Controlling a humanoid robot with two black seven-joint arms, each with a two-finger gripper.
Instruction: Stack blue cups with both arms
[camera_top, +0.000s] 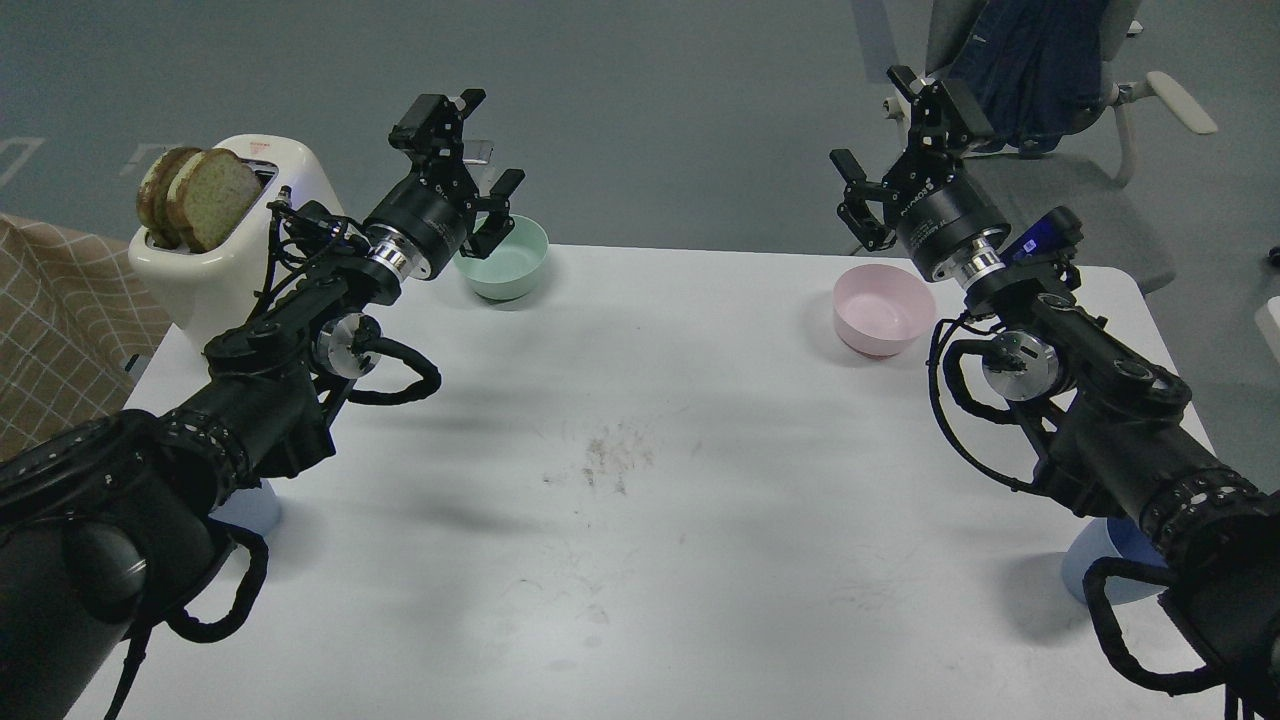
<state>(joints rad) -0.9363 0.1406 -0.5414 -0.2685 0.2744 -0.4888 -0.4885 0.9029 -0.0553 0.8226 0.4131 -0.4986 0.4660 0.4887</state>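
Nearest the robot, at the front of the desk (640, 560), stand the two blue cups, one toward each front corner and well apart. The left cup (250, 508) is mostly hidden under the left arm (250, 400), with only a pale sliver of it showing; the right cup (1100, 565) peeks out beside the right arm (1100, 400), its outer wall visible and part of its rim and darker blue inside showing. Whether the left one stands mouth up cannot be told.

Further back, a mint-green bowl (510, 265) sits near the far left part of the desk and a pink bowl (880, 310) toward the far right. A white toaster (235, 245) with bread slices (200, 195) stands at the far left corner.

Both arms reach out high over the far side. The left hand (475, 150) has its fingers spread wide and holds nothing; the right hand (900, 145) is likewise spread and empty — neither is near a cup.

The cups look like light, stiff plastic with a matte skin, so grip should be fair, though the taper could let one slip downward. A hold across the upper wall, just under the rim, seems safest — firm but not crushing — leaving one mouth clear for nesting.
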